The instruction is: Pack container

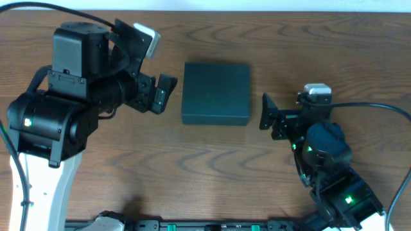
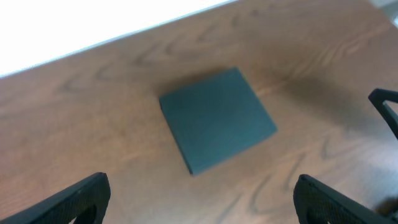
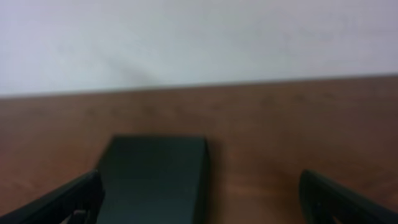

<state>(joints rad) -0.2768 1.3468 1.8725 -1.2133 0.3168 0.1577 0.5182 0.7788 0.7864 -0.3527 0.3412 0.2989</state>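
Note:
The container point(image 1: 216, 92) is a dark teal square box, lid shut, flat on the wooden table at the middle. It also shows in the left wrist view point(image 2: 216, 118) and in the right wrist view point(image 3: 155, 177). My left gripper point(image 1: 162, 94) is open and empty, just left of the box and above the table; its fingers frame the bottom of the left wrist view point(image 2: 200, 202). My right gripper point(image 1: 268, 115) is open and empty, just right of the box; in the right wrist view point(image 3: 199, 199) the box lies ahead between its fingers, toward the left one.
The wooden table point(image 1: 212, 167) ends at a white surface along its far edge point(image 1: 257, 6). A dark rail with green parts point(image 1: 192, 226) runs along the front edge. No snack packs show in any view.

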